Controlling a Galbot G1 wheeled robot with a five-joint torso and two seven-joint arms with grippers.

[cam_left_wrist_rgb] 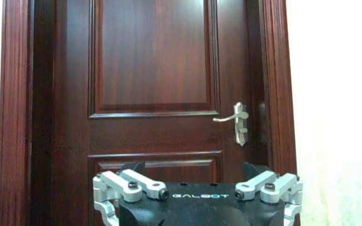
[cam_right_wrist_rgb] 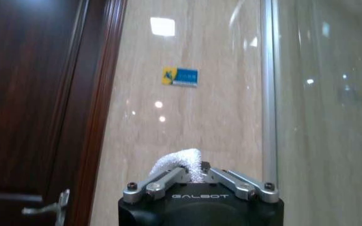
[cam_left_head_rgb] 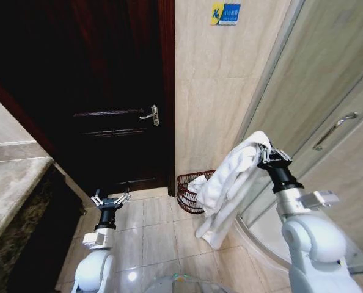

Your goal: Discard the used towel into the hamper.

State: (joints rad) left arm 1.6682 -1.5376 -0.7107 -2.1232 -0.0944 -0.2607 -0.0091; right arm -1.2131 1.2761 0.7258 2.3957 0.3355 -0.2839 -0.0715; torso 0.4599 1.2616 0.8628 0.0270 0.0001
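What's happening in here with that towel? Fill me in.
The robot's right hand is shut on a white towel, holding it up beside the glass shower door. The towel hangs down in front of the hamper, which stands on the floor against the tiled wall. The towel is not in it yet. The left hand hangs open and idle, facing the wooden door.

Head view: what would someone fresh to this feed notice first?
The white towel hanging in long folds from the right gripper, whose fingers pinch its top beside the glass shower door. Below and behind it, the reddish wire hamper sits on the floor by the dark wooden door. The left gripper waits low, open.
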